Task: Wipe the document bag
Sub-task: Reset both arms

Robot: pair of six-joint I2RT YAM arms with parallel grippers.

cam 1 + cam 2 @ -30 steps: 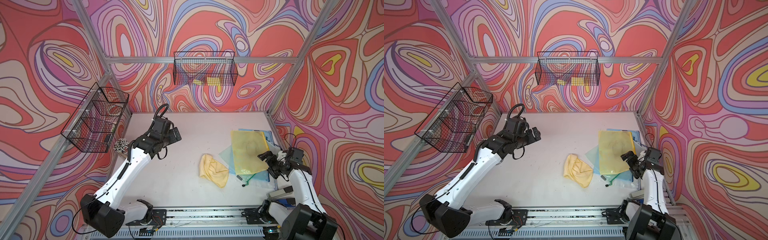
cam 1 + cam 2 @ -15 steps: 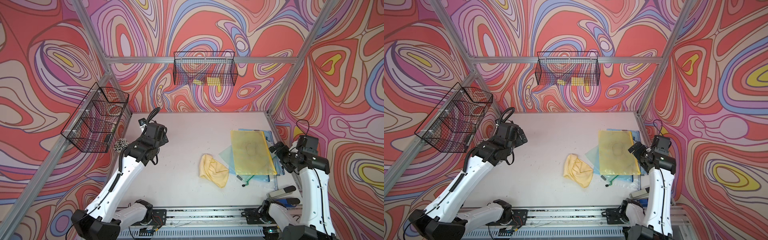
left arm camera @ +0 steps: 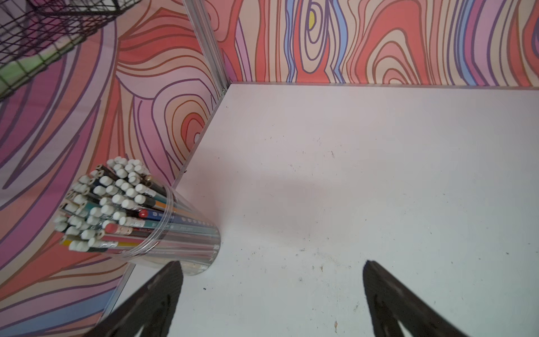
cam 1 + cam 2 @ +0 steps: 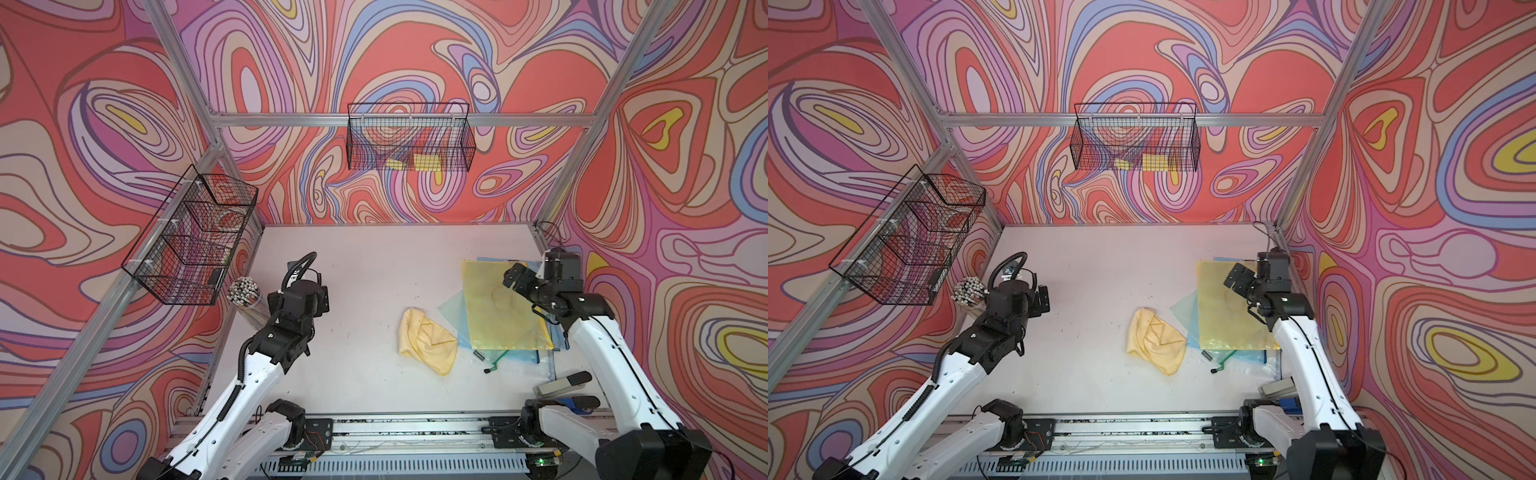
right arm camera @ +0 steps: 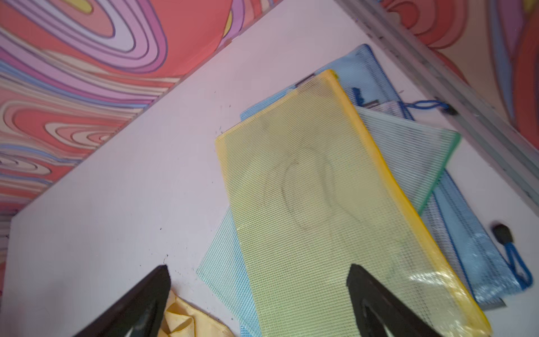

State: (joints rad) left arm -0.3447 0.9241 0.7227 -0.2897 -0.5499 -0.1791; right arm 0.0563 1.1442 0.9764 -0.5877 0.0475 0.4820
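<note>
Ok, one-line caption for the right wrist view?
Open right gripper over a smudged yellow document bag lying on a green bag and a blue bag, yellow cloth beside it.

- Drew the left hand (image 3: 271,262) back from the middle of the white table (image 4: 374,257) toward the left wall, to near the clear plastic cup of pencils (image 4: 245,299).
- Lifted the right hand (image 5: 259,266) from low at the near right corner of the yellow mesh document bag (image 4: 498,311) to higher up and farther back, by that bag's right edge.
- Straightened the right arm upward.
</note>
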